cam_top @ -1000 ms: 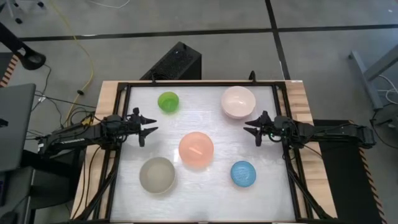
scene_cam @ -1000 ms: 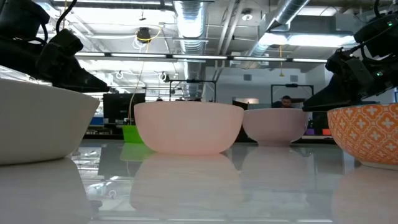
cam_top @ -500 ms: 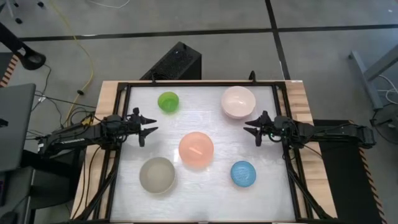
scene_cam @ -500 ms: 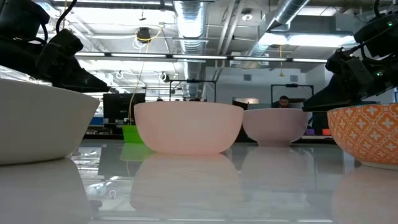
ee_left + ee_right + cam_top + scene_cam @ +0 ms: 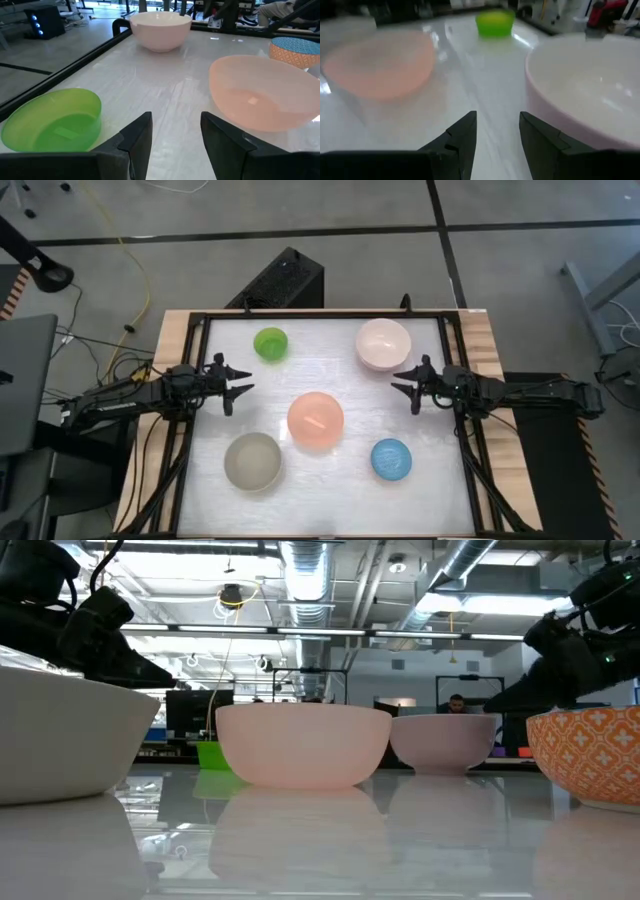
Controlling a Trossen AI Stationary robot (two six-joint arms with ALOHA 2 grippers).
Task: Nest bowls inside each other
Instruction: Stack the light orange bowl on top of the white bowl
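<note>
Five bowls stand apart, each upright on its base on the white table. The green bowl [image 5: 270, 343] is far left and the pale pink-white bowl [image 5: 383, 344] far right. The salmon bowl [image 5: 315, 420] sits in the middle, the grey-beige bowl [image 5: 252, 461] near left and the blue bowl [image 5: 391, 459] near right. My left gripper [image 5: 242, 382] hovers open at the table's left edge, pointing between the green bowl [image 5: 52, 120] and the salmon bowl [image 5: 260, 95]. My right gripper [image 5: 400, 383] hovers open at the right edge, just near of the pink-white bowl [image 5: 590, 85].
A black rail frame [image 5: 196, 410] borders the table, with wooden strips outside it. A black box [image 5: 285, 278] stands on the floor past the far edge. Bare table lies between the bowls. In the low view a person [image 5: 457, 702] shows far off in the room.
My right gripper has rolled a little about its pointing line and tipped slightly, staying where it was and staying open. The bowls have not moved.
</note>
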